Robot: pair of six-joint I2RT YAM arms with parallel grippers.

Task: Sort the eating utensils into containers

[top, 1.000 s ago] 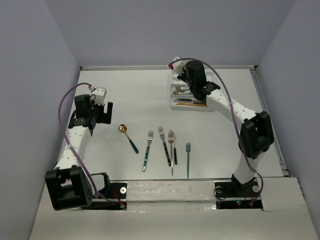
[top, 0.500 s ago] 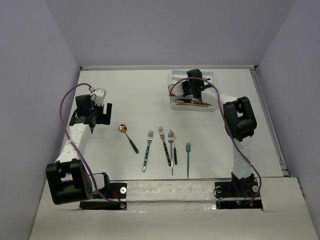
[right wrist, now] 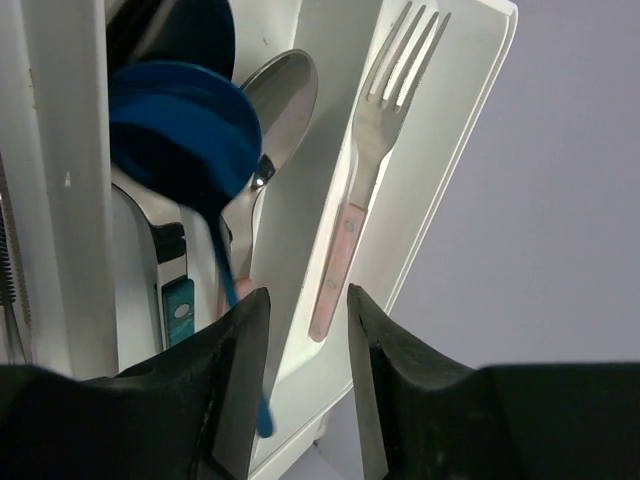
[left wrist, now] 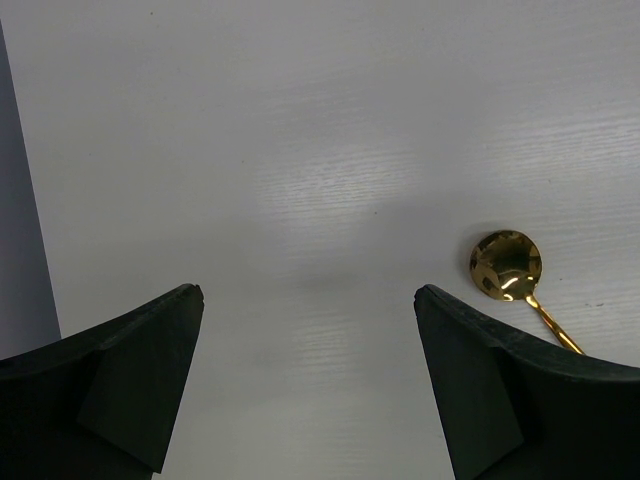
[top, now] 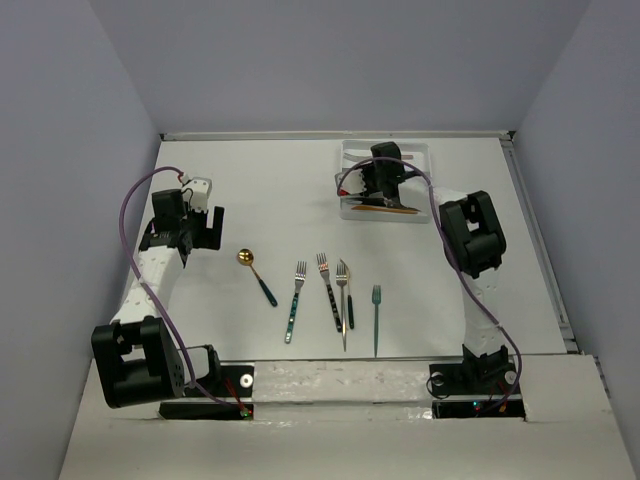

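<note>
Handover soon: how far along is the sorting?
Done: a pink-handled silver fork and silver spoon lie in the white plastic tray. In hand: a blue spoon at the right pincer, jaws parted, over it. Left: roughly six utensils on the white table; left pincer open.

Gripper (right wrist: 305, 300) fingers stand parted above the tray (right wrist: 440, 150). The blue spoon (right wrist: 185, 135), blurred, overlaps a silver spoon (right wrist: 285, 85), its handle running down beside one finger. A pink-handled fork (right wrist: 375, 130) lies alone in the outermost compartment.
</note>
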